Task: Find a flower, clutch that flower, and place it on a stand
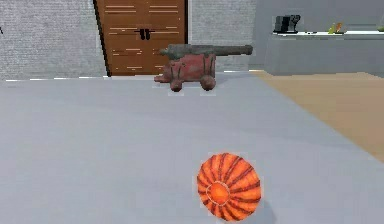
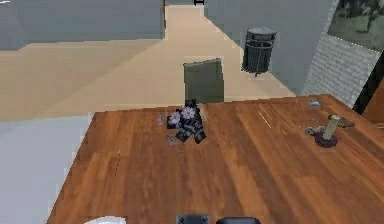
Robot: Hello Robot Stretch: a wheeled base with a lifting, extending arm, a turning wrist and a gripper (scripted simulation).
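The wooden worktop (image 2: 140, 175) fills the lower part of the arm side view, and the grey-green chair (image 2: 203, 80) pushed up to its far edge is the handiest marker. Just in front of that chair and a little to its left, on the wood, sits a dark clump flecked with pale lilac. Its colour and ragged outline suggest it is the flower (image 2: 187, 122), though it is too small to be sure. Whether it stands in a pot or lies loose cannot be made out.

It should be light and soft — petals and leaves would crush or shed under pressure, and the head would give no firm purchase. The darker lower mass, where a stem or base ought to be, looks the better place to take hold. A low, steady approach would help, so the clump is not nudged back towards the chair.

Whether the gripper holds anything cannot be told.

To the right of the chair and farther out stands a dark wire bin (image 2: 258, 50). Well to the right of the chair, on the worktop, a small pale upright piece on a dark round base (image 2: 328, 131) stands with small grey and brown things close beside it — no stand for the flower can be identified.
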